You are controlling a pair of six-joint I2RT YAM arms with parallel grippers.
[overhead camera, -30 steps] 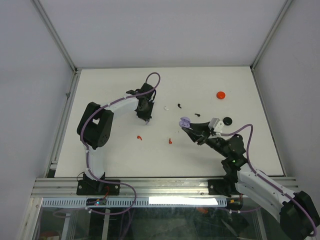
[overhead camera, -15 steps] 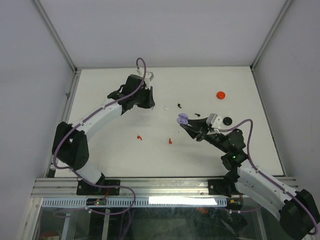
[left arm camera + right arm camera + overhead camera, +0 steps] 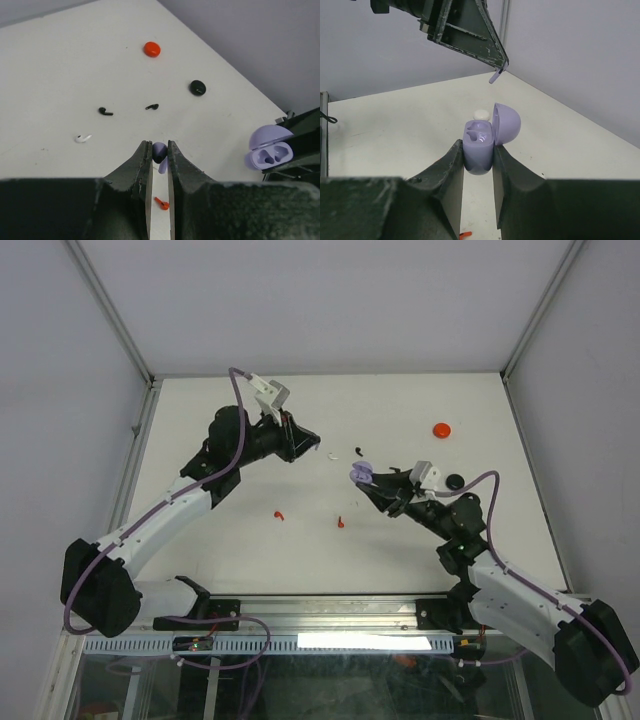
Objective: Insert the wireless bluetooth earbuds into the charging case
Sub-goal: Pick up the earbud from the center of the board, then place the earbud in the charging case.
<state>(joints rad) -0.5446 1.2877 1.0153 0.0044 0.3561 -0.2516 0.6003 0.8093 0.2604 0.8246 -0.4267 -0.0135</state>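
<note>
Lilac earbud (image 3: 159,152) in left gripper (image 3: 159,143), lilac charging case (image 3: 479,137) in right gripper (image 3: 478,146)

The left gripper has its jaws narrow and pinches the lilac earbud between the tips, in the air above the white table (image 3: 230,530). The right gripper is closed on the body of the lilac charging case. The case is held off the table, with its lid swung open and both sockets showing. Earbud and case are near each other but apart. On the table lie a white earbud (image 3: 83,138), a black earbud (image 3: 105,111), a second black earbud (image 3: 152,106), a red earbud (image 3: 279,514), another red earbud (image 3: 341,522), a round red case (image 3: 152,49) and a round black case (image 3: 198,88).
</note>
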